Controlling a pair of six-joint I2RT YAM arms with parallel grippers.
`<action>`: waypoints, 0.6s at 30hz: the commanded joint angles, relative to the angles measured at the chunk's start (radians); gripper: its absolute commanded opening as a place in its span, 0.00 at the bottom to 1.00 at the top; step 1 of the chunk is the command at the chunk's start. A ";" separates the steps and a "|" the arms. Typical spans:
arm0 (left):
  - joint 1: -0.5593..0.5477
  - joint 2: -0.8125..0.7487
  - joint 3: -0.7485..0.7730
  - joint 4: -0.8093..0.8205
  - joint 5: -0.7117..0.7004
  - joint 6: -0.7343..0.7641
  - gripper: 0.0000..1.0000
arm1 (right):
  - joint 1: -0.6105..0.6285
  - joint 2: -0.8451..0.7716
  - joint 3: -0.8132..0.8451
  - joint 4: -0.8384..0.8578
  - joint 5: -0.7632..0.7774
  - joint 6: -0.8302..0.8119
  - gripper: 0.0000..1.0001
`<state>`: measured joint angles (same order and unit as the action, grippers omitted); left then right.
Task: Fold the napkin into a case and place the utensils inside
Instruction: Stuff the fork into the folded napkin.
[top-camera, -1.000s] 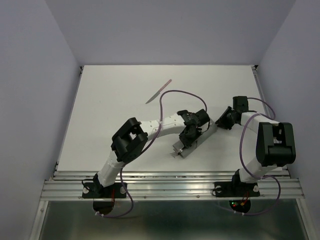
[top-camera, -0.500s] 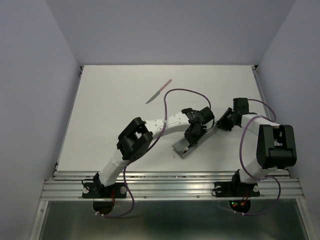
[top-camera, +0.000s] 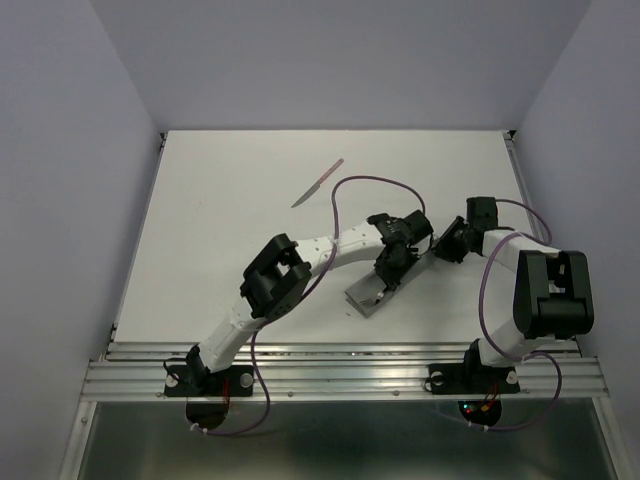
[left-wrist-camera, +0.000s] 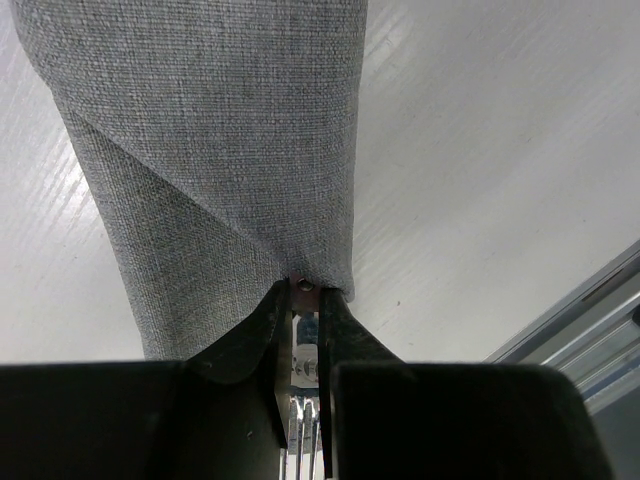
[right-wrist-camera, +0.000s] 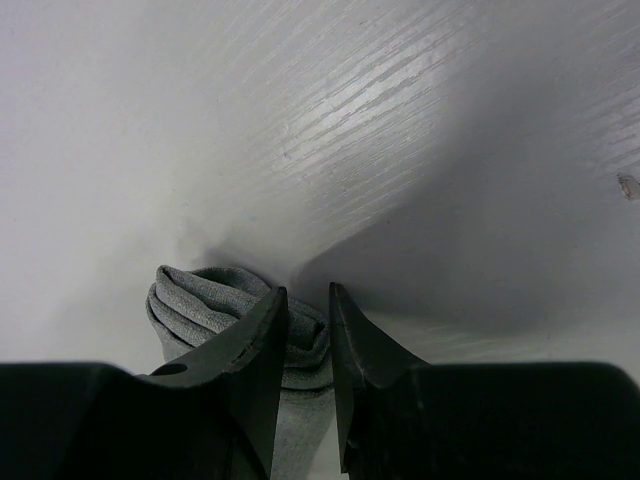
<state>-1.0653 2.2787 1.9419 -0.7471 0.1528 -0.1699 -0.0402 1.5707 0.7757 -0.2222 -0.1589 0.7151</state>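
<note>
The napkin is folded into a narrow grey case (top-camera: 362, 300) lying diagonally between the arms. My left gripper (top-camera: 384, 288) hovers over its near half, shut on the fork (left-wrist-camera: 304, 286). The fork's pinkish-red handle end touches the grey cloth (left-wrist-camera: 200, 150) and its silver tines run back between the fingers. My right gripper (top-camera: 441, 249) is at the case's far end, shut on a bunched fold of the cloth (right-wrist-camera: 200, 300). The knife (top-camera: 318, 182) lies alone on the table farther back, to the left.
The white table (top-camera: 220, 230) is enclosed by pale walls on three sides. A metal rail (top-camera: 340, 365) runs along the near edge, where both arm bases are bolted. Purple cables loop above the arms.
My left gripper has carried the fork up and to the right along the case. The tines that stuck out past the near end now lie over the cloth. The right gripper held still.
</note>
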 joint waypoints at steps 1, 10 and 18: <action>0.005 0.001 0.051 0.012 -0.002 -0.014 0.00 | -0.001 -0.001 -0.038 -0.046 0.005 -0.009 0.30; 0.004 -0.067 -0.017 0.025 -0.021 -0.019 0.45 | -0.001 0.000 -0.032 -0.049 0.010 -0.008 0.30; 0.004 -0.102 -0.020 0.006 0.001 -0.006 0.56 | -0.001 0.002 -0.013 -0.065 0.027 -0.016 0.32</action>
<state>-1.0630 2.2749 1.9083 -0.7242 0.1452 -0.1921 -0.0399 1.5654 0.7696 -0.2165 -0.1596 0.7147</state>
